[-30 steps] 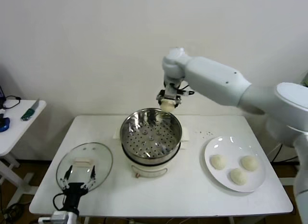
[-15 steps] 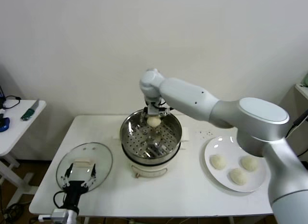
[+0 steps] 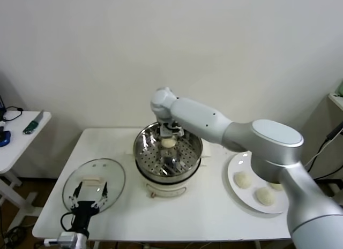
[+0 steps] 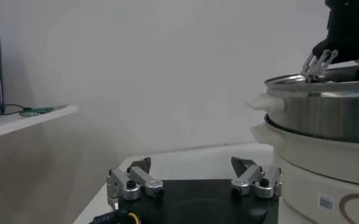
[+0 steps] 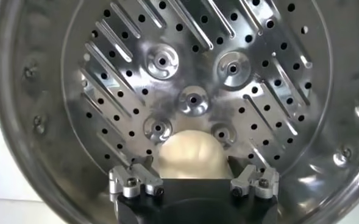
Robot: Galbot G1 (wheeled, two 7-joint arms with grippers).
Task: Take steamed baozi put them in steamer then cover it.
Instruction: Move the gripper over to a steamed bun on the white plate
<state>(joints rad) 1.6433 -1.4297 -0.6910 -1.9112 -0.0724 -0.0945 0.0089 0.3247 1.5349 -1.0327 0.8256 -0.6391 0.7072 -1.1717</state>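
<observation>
The steel steamer (image 3: 140, 147) stands mid-table on its white pot base. My right gripper (image 3: 168, 135) reaches down inside it. In the right wrist view that gripper (image 5: 190, 165) is open, its fingers either side of one baozi (image 5: 190, 153) that rests on the perforated floor (image 5: 258, 91). The same baozi (image 3: 168, 143) shows in the head view. More baozi (image 3: 242, 179) lie on the white plate (image 3: 236, 163) at the right, one partly behind my arm. The glass cover (image 3: 110, 176) lies flat at the front left, and my left gripper (image 3: 88, 203) hangs open over it.
A small white side table (image 3: 21, 134) with tools stands off the left edge. In the left wrist view the left gripper (image 4: 192, 170) faces the back wall, with the steamer off to its right. Bare tabletop lies between cover, steamer and plate.
My right arm came down from behind the steamer into the basket with the baozi. Its jaws then opened and the baozi now sits on the floor. The left arm stayed put.
</observation>
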